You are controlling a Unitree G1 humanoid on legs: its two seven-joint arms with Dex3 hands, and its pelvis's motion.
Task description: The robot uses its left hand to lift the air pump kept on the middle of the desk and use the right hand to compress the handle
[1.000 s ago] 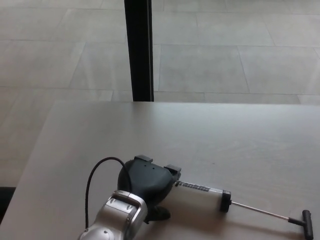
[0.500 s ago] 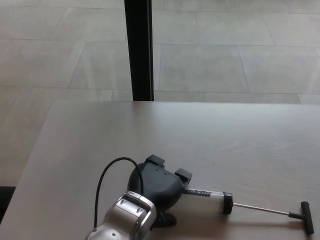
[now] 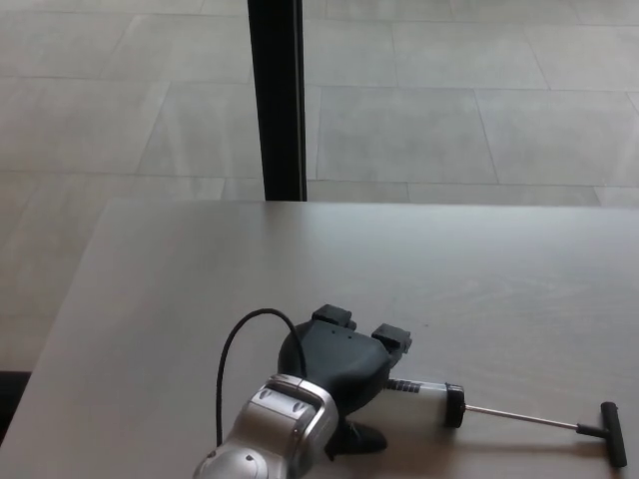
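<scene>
Left hand (image 3: pixel 339 367) over the pump (image 3: pixel 424 400) barrel end, can't tell if it's gripping. Pump lying on the desk (image 3: pixel 200 289), handle (image 3: pixel 611 432) extended. Lift and compress both pending

Matt pale wood-grain surface (image 3: pixel 200 269), matt black plastic left hand (image 3: pixel 339 364), clear plastic air pump (image 3: pixel 424 401) barrel beside it, thin shiny metal rod.
</scene>
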